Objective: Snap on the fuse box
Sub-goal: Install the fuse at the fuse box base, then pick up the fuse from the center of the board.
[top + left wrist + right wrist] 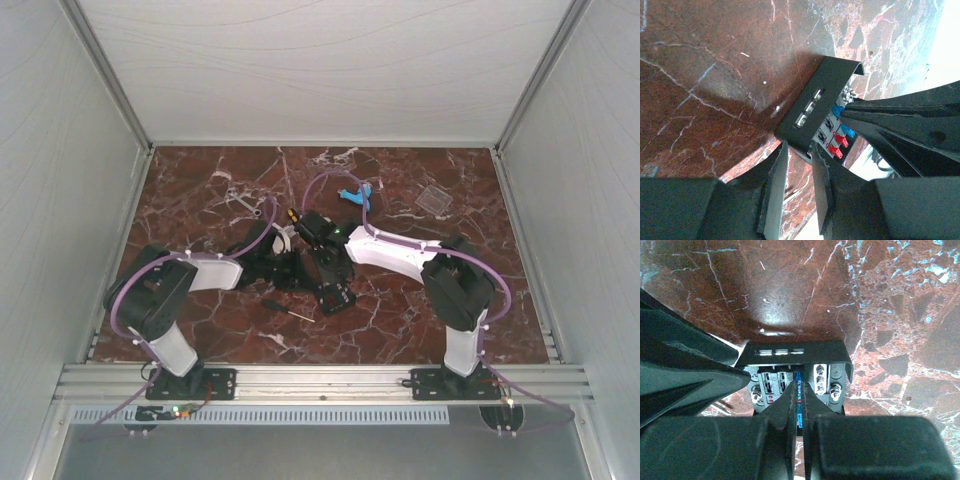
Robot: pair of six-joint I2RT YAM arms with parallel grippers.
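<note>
**Fuse box pinned between two grippers, much of it covered from above**

From the top camera, both wrists crowd over the middle of the marble table (180, 200). Only the near part of the fuse box (338, 297) shows, black with red specks. Neither gripper's fingertips can be made out there.

The box sits near the table's centre, slightly toward the near edge, with its open face up. It looks roughly square, so no long axis can be told. Seen from the right wrist, a wall with three slots stands on the side away from that camera.

The wrist views supply what the top view hides. The right gripper (799, 382) comes down into the box with its fingers nearly together, pinching a blue fuse (799, 400) that shows as a thin strip between them. The left wrist view confirms this from the side and also shows red fuses (835, 145) in a row.

The left gripper (799, 150) has its fingers parted astride a corner of the box. Whether the pads press on the wall cannot be told.

Only the top view shows the clear cover (435, 198), far right and well apart from the box. It also shows the light-blue piece (357, 195) beyond the wrists and the screwdriver (285, 310) just left of the box.
</note>
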